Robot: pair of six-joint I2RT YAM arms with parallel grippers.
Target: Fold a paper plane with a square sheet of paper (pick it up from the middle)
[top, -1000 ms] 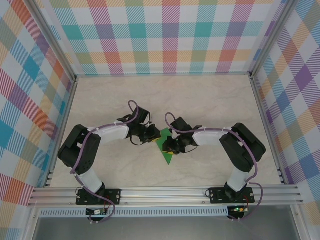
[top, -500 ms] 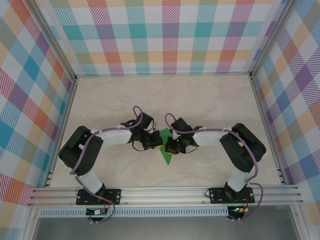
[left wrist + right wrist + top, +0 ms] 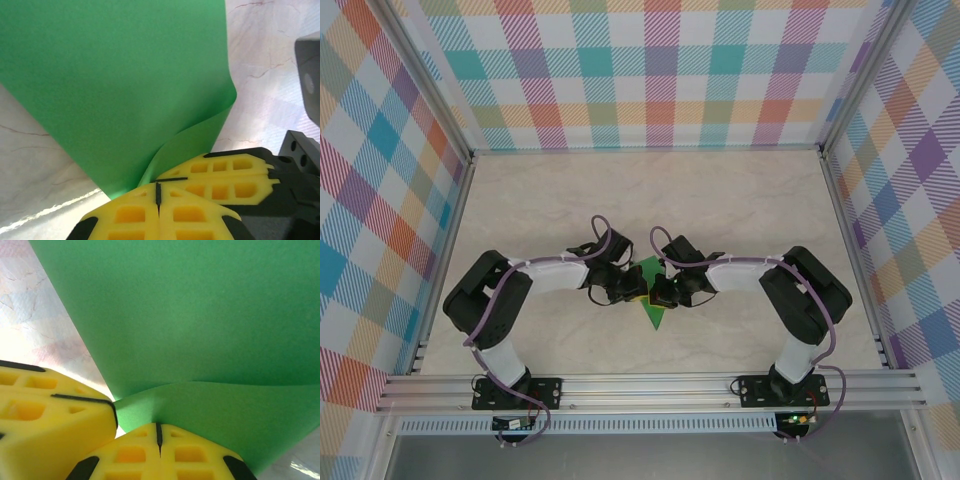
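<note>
Left end effector [image 3: 158,192] and right end effector [image 3: 158,432] pinch smooth green paper plane [image 3: 125,75].

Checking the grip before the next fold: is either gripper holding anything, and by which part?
Both hold the green paper: the left gripper and right gripper are shut side by side on its curled-up edge.

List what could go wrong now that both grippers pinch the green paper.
1. The left gripper and right gripper clamp the green paper side by side, with their pads nearly touching. Any inward move may knock them together.
2. The paper bows up softly from the table toward the fingers. An uneven pull could tear it or crease it off-line.
</note>
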